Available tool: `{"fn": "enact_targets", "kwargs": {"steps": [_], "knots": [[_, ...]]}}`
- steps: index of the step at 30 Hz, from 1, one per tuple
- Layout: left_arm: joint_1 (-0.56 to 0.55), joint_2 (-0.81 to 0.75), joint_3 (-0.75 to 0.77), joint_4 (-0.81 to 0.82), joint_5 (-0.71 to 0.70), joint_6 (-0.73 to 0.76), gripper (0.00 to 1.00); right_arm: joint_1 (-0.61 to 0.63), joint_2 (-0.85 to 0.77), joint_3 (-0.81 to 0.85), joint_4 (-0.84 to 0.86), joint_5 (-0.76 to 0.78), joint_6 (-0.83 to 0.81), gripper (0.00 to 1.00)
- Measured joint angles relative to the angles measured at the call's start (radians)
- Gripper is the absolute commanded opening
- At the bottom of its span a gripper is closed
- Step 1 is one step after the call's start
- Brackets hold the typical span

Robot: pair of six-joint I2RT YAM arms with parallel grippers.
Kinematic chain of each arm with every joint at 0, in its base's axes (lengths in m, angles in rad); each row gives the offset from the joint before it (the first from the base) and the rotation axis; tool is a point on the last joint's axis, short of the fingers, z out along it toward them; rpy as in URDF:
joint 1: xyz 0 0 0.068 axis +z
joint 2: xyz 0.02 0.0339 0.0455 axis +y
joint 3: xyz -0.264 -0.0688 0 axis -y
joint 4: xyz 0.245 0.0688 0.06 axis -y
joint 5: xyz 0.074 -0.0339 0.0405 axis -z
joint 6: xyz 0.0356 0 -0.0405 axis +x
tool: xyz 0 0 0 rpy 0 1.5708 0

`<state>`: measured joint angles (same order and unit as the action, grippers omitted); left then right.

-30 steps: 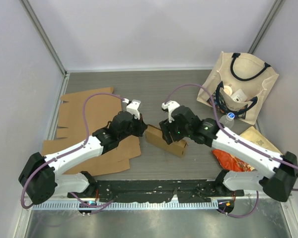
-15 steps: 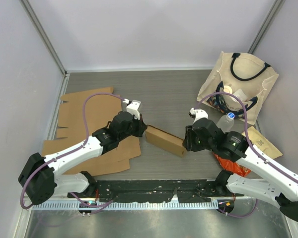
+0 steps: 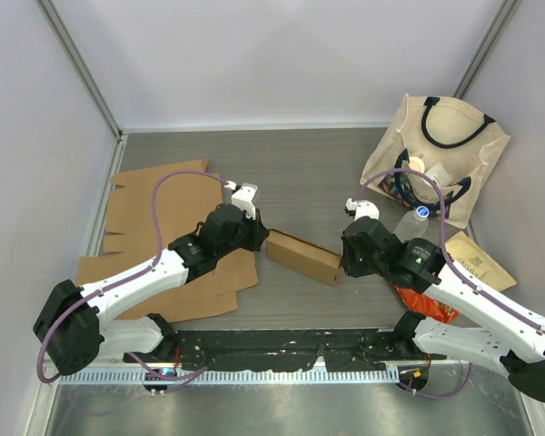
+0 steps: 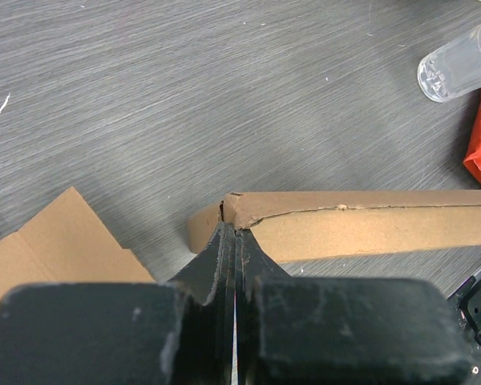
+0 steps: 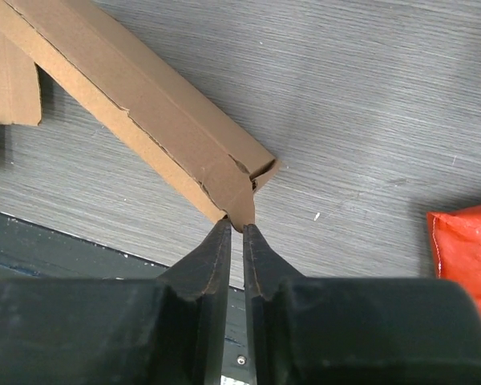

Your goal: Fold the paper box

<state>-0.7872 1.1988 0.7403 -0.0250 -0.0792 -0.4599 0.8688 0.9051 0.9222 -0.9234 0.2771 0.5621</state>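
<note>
Box lies on the table between both arms. Left gripper is closed on its left corner. Right gripper is nearly closed, nipping only the right corner tip. Risk: this shallow bite slips off or tears the cardboard under pull.

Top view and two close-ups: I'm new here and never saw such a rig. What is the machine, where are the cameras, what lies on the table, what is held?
Two robot arms are bolted at the near edge of a table. The wide picture comes from a fixed camera above and behind them; each close-up comes from a camera on one wrist. Between the arms lies a paper box. The left end effector is shut on one end of it; the right end effector pinches the corner flap at the other. On the left lie flat cardboard sheets; on the right a tote bag, a clear bottle and a red packet.
</note>
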Motion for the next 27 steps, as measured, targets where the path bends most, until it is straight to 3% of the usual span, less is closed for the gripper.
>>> {"fn": "enact_targets", "kwargs": {"steps": [5,27], "knots": [[0.000,0.000,0.002,-0.003,0.002,0.000,0.00,0.000,0.017,-0.003,0.015,0.001,0.012,0.01],[-0.001,0.003,0.009,-0.014,0.006,0.000,0.00,0.000,-0.050,-0.019,0.063,0.118,0.225,0.01]]}}
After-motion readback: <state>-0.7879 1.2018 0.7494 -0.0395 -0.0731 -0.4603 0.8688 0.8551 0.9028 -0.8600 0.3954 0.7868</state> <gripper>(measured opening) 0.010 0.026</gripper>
